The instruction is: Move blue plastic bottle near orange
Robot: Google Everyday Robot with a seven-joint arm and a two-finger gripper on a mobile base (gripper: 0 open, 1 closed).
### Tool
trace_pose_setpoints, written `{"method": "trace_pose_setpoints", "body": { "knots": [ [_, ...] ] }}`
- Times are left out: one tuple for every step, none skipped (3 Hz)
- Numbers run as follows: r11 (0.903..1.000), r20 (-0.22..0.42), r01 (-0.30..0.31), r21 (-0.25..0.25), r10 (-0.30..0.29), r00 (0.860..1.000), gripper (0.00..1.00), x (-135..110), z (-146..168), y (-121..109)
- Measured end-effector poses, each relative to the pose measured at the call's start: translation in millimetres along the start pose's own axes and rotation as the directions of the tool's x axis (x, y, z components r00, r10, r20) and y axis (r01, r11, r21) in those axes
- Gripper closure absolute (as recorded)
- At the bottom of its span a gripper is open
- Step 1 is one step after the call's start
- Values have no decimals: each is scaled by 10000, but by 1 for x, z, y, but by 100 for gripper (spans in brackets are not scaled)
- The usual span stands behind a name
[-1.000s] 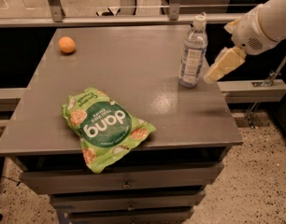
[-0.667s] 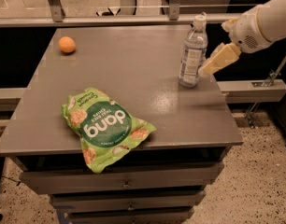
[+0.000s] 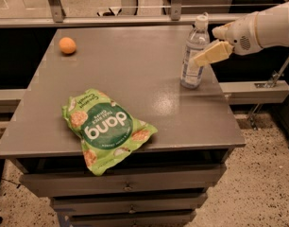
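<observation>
The blue plastic bottle [image 3: 193, 56] stands upright near the table's far right edge, clear with a white cap and pale label. The orange [image 3: 67, 45] lies at the table's far left corner, far from the bottle. My gripper [image 3: 206, 46] reaches in from the right at the bottle's mid height. It is open. Its near cream finger [image 3: 211, 54] crosses in front of the bottle's right side and the other finger [image 3: 221, 31] shows behind it by the neck. The bottle rests on the table.
A green "dang" snack bag [image 3: 106, 126] lies at the front left, overhanging the grey table's [image 3: 149, 74] front edge. Drawers sit below the top. A rail and glass partition run behind the table.
My gripper has moved left, closer to the bottle, and its near finger now overlaps the bottle. Bottle, orange and bag have not moved.
</observation>
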State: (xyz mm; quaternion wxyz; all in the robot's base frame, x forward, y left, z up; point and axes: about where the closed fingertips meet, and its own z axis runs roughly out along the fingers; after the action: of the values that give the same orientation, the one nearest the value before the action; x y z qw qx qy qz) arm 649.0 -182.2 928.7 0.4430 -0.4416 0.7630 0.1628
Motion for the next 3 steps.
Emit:
{"method": "trace_pose_setpoints", "body": {
  "knots": [
    [9976,556,-626,-284,641,9964,40,0,5,-1],
    [9956,918,-831,-421,867,9920,63,-4,5,-4],
    [9965,1406,-757,-357,800,9868,87,-25,-3,-12]
  ]
}}
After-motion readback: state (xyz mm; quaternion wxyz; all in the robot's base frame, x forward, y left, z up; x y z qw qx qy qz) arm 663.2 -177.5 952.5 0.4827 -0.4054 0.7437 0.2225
